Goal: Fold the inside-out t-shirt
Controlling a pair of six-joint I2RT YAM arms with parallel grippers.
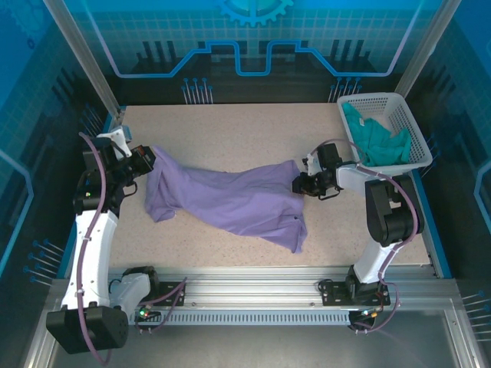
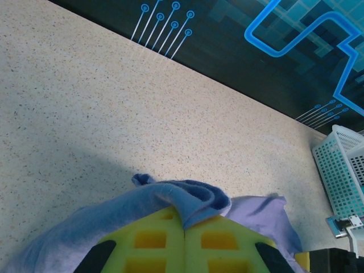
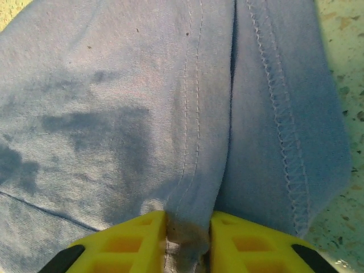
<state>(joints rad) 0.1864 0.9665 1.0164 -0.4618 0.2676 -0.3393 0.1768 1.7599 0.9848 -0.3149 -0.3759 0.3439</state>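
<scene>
Shirt pinched at both ends, ready to be drawn flat.

It lies rumpled across the middle of the table, one corner trailing toward the near edge. The left gripper, by the left edge, is pressed together on a bunched fold. The right gripper, toward the right edge, nips a seamed fold between its pads. Best, I judge, to pull the two apart evenly and low so the wrinkles ease out without the cloth slipping, keeping clear of the basket at the far right corner.
</scene>
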